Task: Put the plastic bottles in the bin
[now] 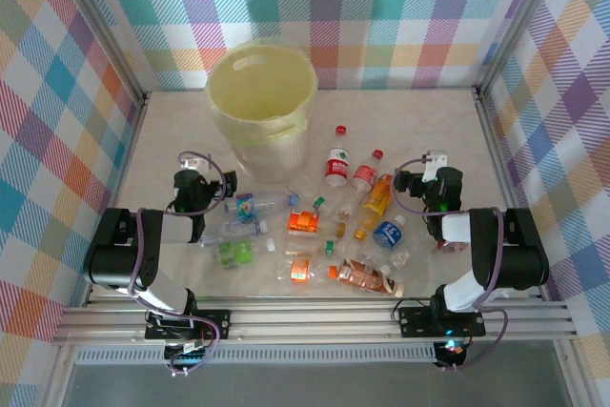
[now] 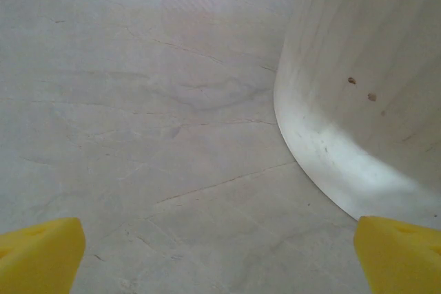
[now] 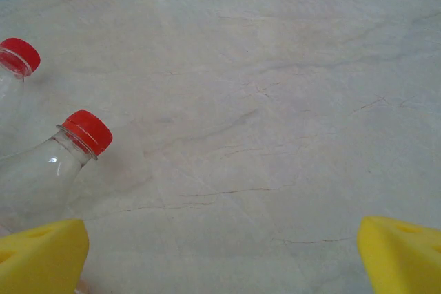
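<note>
Overhead view of a pale table (image 1: 429, 131) walled by checked cloth (image 1: 400, 7). At upper centre, a round pale yellow bin (image 1: 262, 145), upright, mouth open. Below and to its right, across the middle of the frame, a scatter of plastic bottles (image 1: 336, 167) lying on the table, some crushed, with red, orange, blue and green labels.

Left of centre, just below-left of the bin, the left gripper (image 1: 194, 165), jaws wide apart, nothing between them. From its wrist camera: yellow pads (image 2: 38, 253) in the bottom corners, bare table between, bin wall (image 2: 365, 87) rising at right.

Right of centre, beside the bottles, the right gripper (image 1: 425, 165), jaws likewise wide apart and empty. From its wrist camera: two red-capped bottles (image 3: 41, 170) at the left edge, the nearer just above the left pad.
</note>
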Tool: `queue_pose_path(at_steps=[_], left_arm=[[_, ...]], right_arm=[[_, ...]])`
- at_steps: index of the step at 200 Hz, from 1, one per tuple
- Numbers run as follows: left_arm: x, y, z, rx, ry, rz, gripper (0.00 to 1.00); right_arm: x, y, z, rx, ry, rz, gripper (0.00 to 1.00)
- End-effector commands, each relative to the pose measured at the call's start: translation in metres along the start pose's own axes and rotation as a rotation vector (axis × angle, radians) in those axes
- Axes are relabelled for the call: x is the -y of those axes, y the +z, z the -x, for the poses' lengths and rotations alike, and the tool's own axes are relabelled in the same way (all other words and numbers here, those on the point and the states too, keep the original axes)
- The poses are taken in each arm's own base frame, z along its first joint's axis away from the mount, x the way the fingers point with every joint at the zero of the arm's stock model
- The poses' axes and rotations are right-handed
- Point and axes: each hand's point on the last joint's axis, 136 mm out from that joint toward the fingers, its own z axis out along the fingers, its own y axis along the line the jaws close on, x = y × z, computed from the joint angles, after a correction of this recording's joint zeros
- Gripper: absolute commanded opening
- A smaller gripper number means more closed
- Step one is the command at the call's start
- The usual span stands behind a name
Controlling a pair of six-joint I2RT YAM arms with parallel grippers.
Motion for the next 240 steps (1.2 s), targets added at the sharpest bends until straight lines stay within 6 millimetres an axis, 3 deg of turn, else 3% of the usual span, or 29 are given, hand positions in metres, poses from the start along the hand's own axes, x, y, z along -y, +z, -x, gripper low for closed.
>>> queue_pose_path(at_steps=[1,203,240], left_arm=[[0.001,0.000,0.000,-0.002,-0.003,-0.003,1.00],[0.001,0.000,0.001,0.000,-0.003,-0.004,1.00],[0.001,-0.010,0.006,0.041,-0.005,-0.002,1.00]], right_arm=[[-0.003,0.001,0.010,0.025,-0.006,0.020,1.00],[-0.003,0.001,0.010,0.026,-0.007,0.019,1.00],[-0.003,0.000,0.010,0.032,-0.006,0.020,1.00]])
